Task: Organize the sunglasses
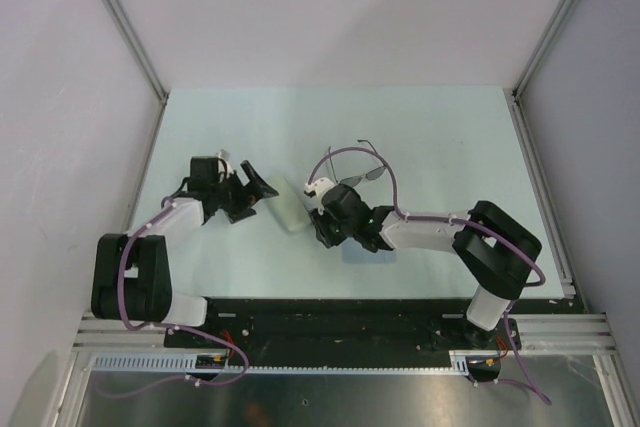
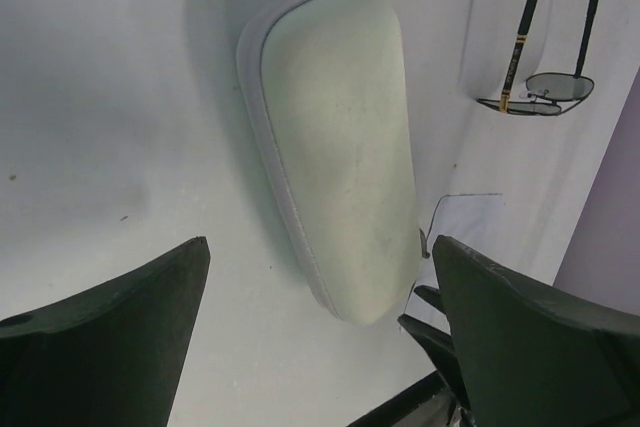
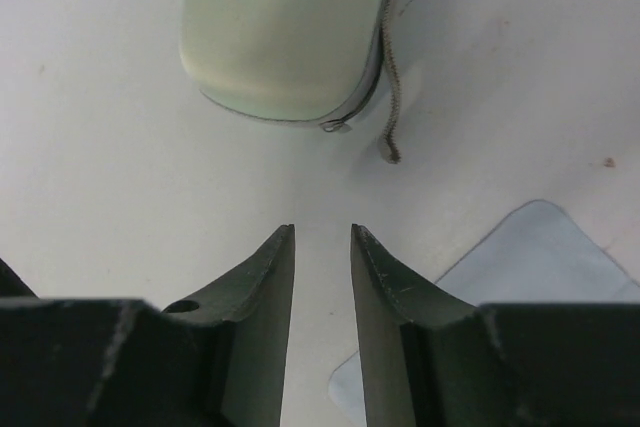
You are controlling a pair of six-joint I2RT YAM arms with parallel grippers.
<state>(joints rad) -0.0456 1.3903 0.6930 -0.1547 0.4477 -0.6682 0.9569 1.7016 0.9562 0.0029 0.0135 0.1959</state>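
1. Lying on the table [image 1: 450,127] beyond the case [image 2: 335,147], the sunglasses [image 2: 540,97] sit untouched, temples unfolded, so folding likely comes later
2. Left gripper [image 2: 320,347] spreads wide, framing the closed case's near end, probably to steady it
3. Right gripper [image 3: 322,247] stands narrow and empty, aimed towards the zipper pull [image 3: 388,137], seemingly for unzipping; cloth [image 3: 540,257] lies beside it

The case [image 1: 293,205] lies on the table [image 1: 450,137], between the left gripper [image 2: 320,240] and the right gripper [image 3: 322,232]. The cloth [image 3: 540,257] lies flat just beside the case, on the side where the sunglasses [image 1: 365,173] are. The sunglasses lie farther back and to the right, apart from both.
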